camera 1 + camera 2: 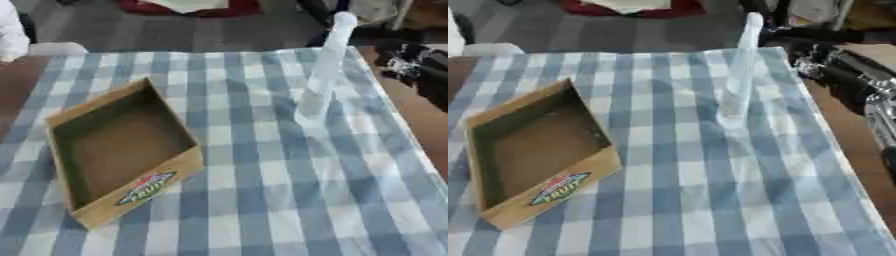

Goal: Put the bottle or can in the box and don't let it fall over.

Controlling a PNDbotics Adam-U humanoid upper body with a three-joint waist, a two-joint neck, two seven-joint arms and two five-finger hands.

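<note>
A tall clear bottle [322,75] stands up on the table [262,200]. It has a pale cap on top. The bottle is on the far right part of the blue and white checked cloth [245,170]. It stands straight and nothing touches it.

A brown cardboard box [118,150] sits on the near left part of the cloth. It is low and open on top. It is turned a bit, so one corner points to the far side. Nothing is inside it. A bright sticker [146,188] is on its near wall. The bottle is well apart from the box, off to the right and farther back.

The robot's right arm [846,75] comes in from the right side, past the edge of the cloth. It is black with shiny silver bits. The right hand [811,64] is near the bottle but not on it. It is dark and blurry, so I cannot tell if its fingers are straight or curled. It holds nothing that I can see.

The left hand does not show at all.

The bare brown table top peeks out on the right, beside the cloth. Beyond the far edge there is a grey floor with something red [188,7] on it.
</note>
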